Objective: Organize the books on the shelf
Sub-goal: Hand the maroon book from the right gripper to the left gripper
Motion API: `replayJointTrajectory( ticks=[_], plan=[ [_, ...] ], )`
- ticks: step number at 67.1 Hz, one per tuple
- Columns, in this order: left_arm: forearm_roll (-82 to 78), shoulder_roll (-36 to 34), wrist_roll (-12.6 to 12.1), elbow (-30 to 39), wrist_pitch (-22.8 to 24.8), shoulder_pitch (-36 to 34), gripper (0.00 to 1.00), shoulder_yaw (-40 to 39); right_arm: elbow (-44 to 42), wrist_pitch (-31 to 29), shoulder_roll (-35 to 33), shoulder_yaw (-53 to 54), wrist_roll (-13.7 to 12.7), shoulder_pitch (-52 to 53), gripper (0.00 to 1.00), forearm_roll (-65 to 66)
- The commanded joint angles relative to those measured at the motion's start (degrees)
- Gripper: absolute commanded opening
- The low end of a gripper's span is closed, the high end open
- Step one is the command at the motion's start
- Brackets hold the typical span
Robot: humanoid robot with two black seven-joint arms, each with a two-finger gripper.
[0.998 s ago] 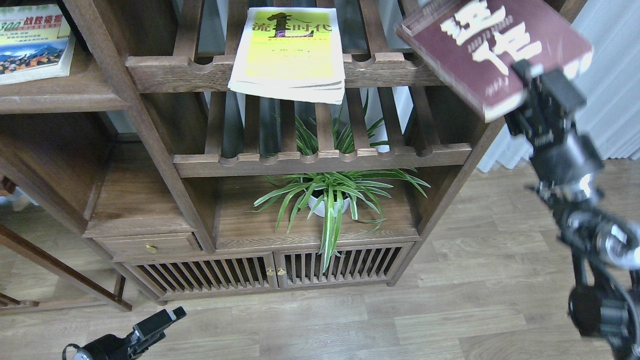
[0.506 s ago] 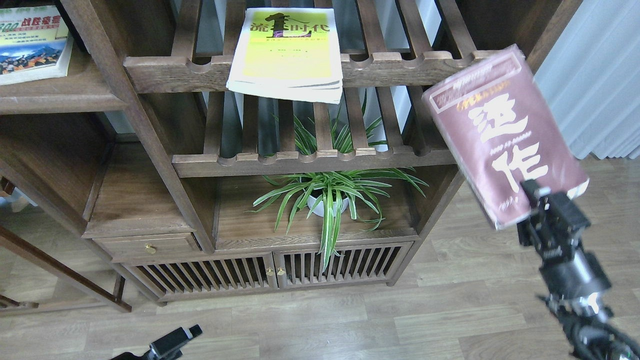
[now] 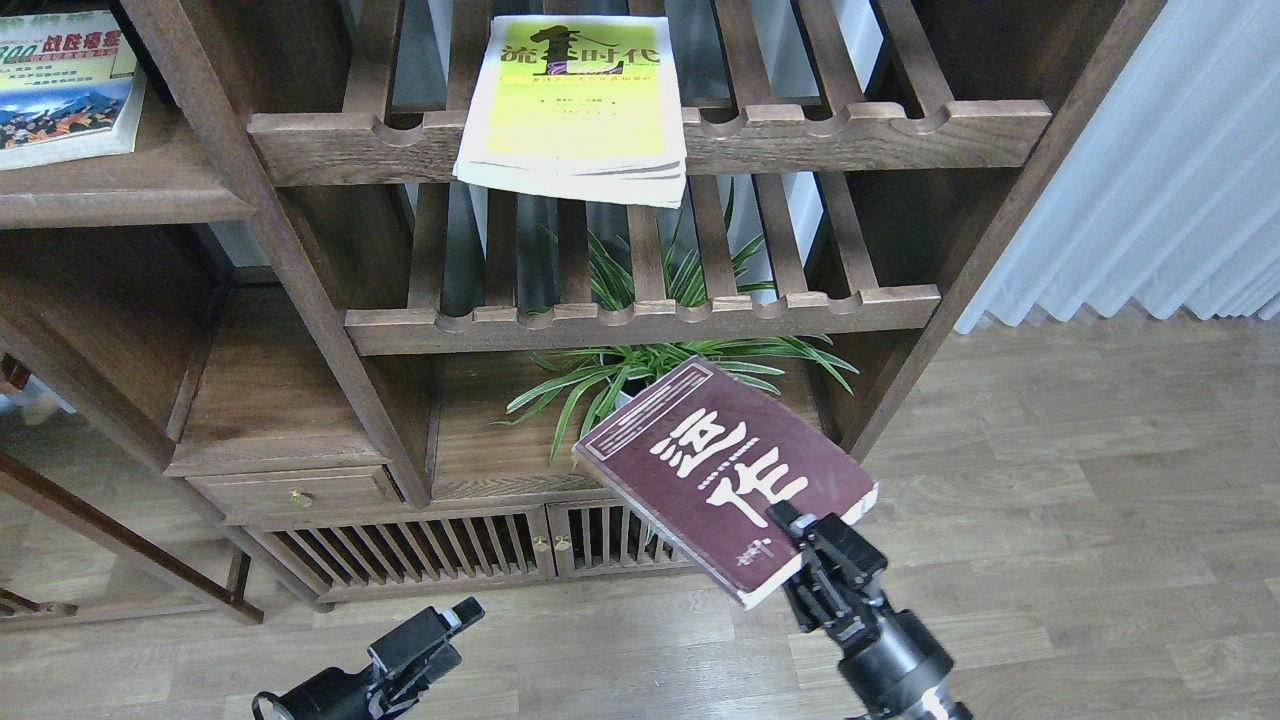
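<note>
The maroon book [image 3: 722, 474] with big cream letters is held in the air by the right gripper [image 3: 800, 530], which is clamped on its near short edge. The book is tilted, with its cover up, and it is seen in front of the green plant [image 3: 640, 375] and the low slatted doors [image 3: 420, 550] of the brown cabinet. It is not on any shelf. The yellow-and-white book [image 3: 575, 105] is laid flat on the top slatted rack [image 3: 800, 135], and its near edge sticks out over the front rail. The small white-green book [image 3: 62, 85] with a colourful picture is laid on the flat brown shelf [image 3: 120, 195] at the upper left. The left gripper [image 3: 455, 615] is seen low near the bottom edge, above the wooden floor [image 3: 1080, 500]. Nothing is held by it, but it cannot be told if its fingers are apart or together.
</note>
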State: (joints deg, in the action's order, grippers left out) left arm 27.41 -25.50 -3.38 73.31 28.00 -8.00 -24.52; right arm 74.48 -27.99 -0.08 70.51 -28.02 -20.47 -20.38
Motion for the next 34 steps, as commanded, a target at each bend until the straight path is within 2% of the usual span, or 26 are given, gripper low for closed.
replayJointTrajectory(
  ticks=[1,14,34],
  plan=[
    [-0.1,0.1,-0.2,2.2,0.0,0.3,0.99,-0.2,-2.4,0.0,0.1,-2.0,0.0,1.1,0.00,0.1],
    [-0.1,2.3,-0.4,2.9,0.0,0.2,0.99,-0.9,-4.8,0.0,0.1,-2.4,0.0,3.0,0.00,0.3],
    [-0.4,11.7,-1.9,-0.8,0.0,-0.4,0.99,-6.0,-4.8,0.0,0.1,-5.9,0.0,3.3,0.00,0.5]
  ],
)
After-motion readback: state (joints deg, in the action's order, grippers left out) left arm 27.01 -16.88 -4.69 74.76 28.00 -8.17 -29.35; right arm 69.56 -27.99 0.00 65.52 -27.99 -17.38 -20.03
